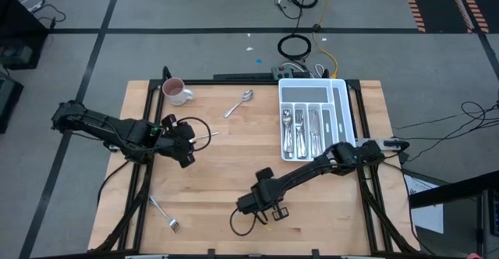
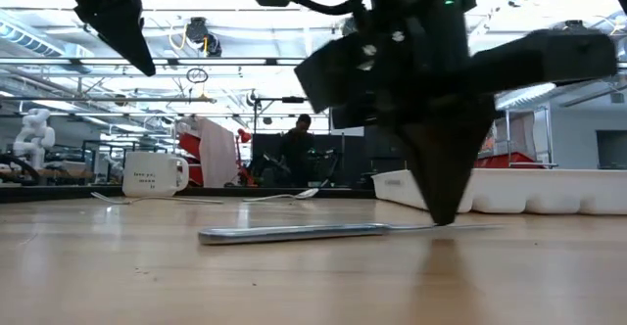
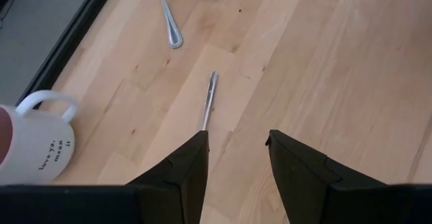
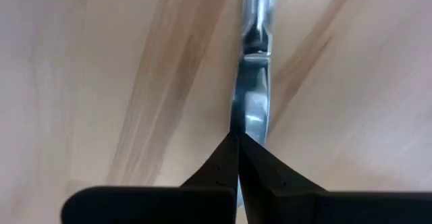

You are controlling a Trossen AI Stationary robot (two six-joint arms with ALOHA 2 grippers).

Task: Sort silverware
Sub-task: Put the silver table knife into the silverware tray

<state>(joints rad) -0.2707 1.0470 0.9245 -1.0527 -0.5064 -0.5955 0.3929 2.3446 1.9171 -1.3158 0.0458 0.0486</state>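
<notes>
My right gripper (image 1: 269,210) (image 4: 237,140) stands shut near the table's front middle, pointing down onto a knife (image 2: 333,231). The knife lies flat on the wood. My left gripper (image 1: 187,144) (image 3: 236,135) hangs open well above the table's left half. Below it lies a slim silver piece (image 3: 210,101), one end hidden behind a finger. A spoon (image 1: 238,104) rests at the far middle and a fork (image 1: 164,213) near the front left. More silverware (image 1: 300,128) lies in the white tray (image 1: 343,103). My right gripper's shut fingertips (image 2: 446,212) come from above and touch the knife's blade (image 4: 251,113), with the handle running away from them. The knife lies along the table. I cannot tell whether the blade's edge is caught between the tips.
A white mug (image 1: 176,92) stands at the far left corner. The tray sits at the far right, close to the right arm's base. Bare wood lies in the middle between the two arms. Black frame rails run along the table's sides.
</notes>
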